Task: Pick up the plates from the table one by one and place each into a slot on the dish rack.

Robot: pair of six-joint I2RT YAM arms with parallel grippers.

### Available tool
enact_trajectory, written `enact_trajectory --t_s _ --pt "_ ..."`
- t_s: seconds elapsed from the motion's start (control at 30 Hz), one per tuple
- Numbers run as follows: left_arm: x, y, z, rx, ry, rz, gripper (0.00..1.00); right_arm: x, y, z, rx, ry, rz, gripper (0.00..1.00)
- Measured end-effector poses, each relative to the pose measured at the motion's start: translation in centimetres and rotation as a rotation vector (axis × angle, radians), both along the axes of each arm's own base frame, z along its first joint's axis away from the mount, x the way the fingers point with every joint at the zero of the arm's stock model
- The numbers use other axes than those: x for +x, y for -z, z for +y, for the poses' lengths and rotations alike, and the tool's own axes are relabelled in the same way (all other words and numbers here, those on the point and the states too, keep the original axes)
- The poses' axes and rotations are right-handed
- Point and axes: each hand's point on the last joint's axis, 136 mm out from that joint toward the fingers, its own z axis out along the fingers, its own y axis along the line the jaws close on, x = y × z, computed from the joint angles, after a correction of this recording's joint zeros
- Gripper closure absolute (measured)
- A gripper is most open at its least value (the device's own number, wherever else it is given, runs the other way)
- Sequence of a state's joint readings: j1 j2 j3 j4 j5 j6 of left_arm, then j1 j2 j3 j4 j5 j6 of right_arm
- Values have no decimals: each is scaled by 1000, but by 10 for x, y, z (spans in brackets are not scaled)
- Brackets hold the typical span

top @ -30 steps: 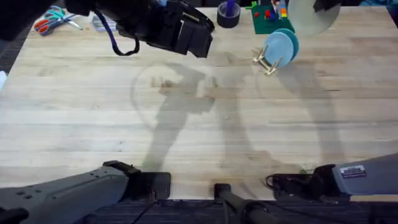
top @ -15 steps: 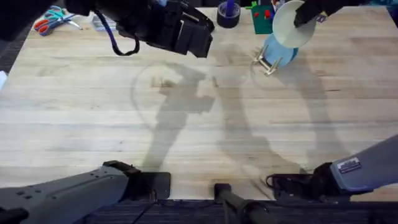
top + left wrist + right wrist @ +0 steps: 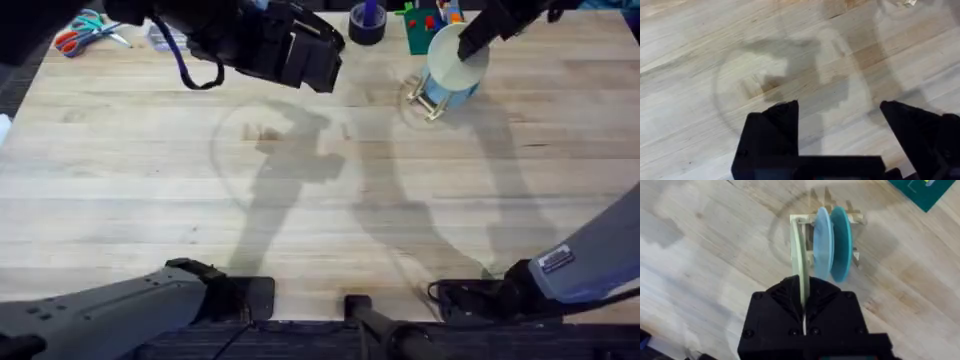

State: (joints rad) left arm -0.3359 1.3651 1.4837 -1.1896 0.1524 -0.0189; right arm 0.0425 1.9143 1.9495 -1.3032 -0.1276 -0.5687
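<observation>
Plates: three in all
Pale cream plates: one (image 3: 799, 255), standing on edge
Light blue plates: two, one paler (image 3: 823, 242) and one deeper teal (image 3: 841, 242)
Dish racks: one (image 3: 854, 216)
Green brick boards: one (image 3: 425, 32)
Scissors: one pair (image 3: 82, 33)
Tape rolls: one (image 3: 367, 25)
Grippers: two, left (image 3: 840, 112) and right (image 3: 804, 297)

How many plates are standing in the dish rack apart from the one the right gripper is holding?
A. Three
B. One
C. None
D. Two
D. In the right wrist view two blue plates, a light blue plate and a darker teal plate, stand upright in the dish rack, while the right gripper is shut on the cream plate, lowering it at the rack's near end.
</observation>
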Motion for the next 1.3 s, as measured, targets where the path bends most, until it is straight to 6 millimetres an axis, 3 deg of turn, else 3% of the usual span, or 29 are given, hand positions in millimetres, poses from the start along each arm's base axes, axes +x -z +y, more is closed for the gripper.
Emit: enact_trajectory --t_s 0.63,1.0,1.3 --pt "0 0 0 0 0 0 7 16 14 -7 -48 -9 -17 971" --pt "0 0 0 0 0 0 6 19 41 7 -63 -45 45 971" --pt "0 0 0 0 0 0 6 18 42 9 -66 -51 47 971"
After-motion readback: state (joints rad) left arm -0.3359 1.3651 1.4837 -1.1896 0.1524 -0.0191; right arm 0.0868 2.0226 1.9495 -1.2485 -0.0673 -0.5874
